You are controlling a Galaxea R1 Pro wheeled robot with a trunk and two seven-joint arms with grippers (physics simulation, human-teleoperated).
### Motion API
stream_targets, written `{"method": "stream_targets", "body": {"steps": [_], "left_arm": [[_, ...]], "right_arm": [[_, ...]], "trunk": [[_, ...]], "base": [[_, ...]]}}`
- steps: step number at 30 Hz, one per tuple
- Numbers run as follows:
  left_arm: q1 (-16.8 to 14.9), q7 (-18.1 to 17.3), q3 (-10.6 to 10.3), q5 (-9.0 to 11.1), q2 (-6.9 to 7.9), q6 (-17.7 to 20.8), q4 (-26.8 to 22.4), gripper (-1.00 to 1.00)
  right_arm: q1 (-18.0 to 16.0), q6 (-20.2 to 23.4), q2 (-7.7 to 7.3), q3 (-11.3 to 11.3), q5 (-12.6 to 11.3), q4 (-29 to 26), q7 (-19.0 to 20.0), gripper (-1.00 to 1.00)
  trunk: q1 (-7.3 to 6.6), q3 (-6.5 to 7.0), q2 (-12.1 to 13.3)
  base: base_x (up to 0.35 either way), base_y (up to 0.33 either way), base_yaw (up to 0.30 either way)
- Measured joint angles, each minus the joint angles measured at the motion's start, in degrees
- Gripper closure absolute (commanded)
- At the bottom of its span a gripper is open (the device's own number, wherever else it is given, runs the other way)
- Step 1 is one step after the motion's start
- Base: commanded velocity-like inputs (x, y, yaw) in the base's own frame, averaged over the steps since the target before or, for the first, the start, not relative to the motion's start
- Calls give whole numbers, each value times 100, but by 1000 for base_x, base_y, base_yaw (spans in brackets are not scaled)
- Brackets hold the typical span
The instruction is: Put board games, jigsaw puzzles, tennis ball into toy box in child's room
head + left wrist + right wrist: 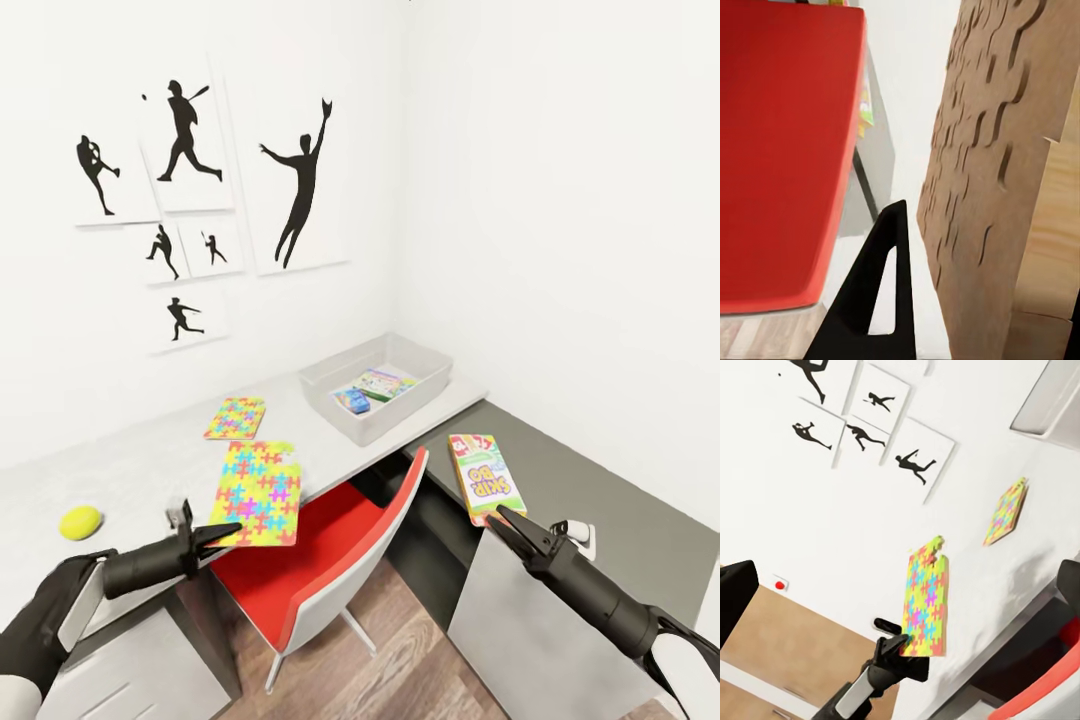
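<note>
- Left gripper (222,533) pinches the lower edge of a large jigsaw puzzle (257,492), holding it tilted above the table (130,470) edge over the red chair (320,560).
- Right gripper (503,517) is open and empty; a Skip-Bo board game (484,478) lies on the dark grey surface beyond it.
- Small jigsaw puzzle (235,417) lies flat near the toy box (376,386).
- Tennis ball (80,521) sits on the table beside the left arm.

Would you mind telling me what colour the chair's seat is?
The chair's seat is bright red, with a light grey shell behind it; the head view shows it best.
</note>
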Motion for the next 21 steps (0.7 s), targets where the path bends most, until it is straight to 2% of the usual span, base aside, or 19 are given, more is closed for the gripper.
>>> {"method": "stream_targets", "body": {"steps": [5, 8, 9, 10, 16, 21], "left_arm": [[-1, -594, -186, 10, 202, -13, -398, 100], [-3, -1089, -367, 9, 330, -16, -940, 100], [-3, -1146, -396, -3, 351, -15, -1026, 100], [-67, -1314, -479, 27, 465, -28, -1401, 100], [-112, -1358, -518, -6, 658, -14, -1591, 100], [-115, -1358, -507, 10, 751, -14, -1598, 100]], "right_arm": [[3, -23, -6, -1, 0, 0, -1, -100], [7, -31, -3, -1, 0, 0, -5, -100], [6, -31, -2, -1, 1, 0, -7, -100], [-3, -27, 5, 6, 1, 0, -37, -100], [-4, -39, 9, 59, 1, 0, -143, -100], [-7, -43, 7, 60, 1, 0, -156, -100]], "trunk": [[-110, 90, 201], [-176, 144, 321], [-198, 162, 361], [-220, 181, 401], [-351, 288, 642], [-459, 378, 844]], "base": [[0, 0, 0], [0, 0, 0], [0, 0, 0], [0, 0, 0], [-22, 0, 0], [-219, 0, 0]]}}
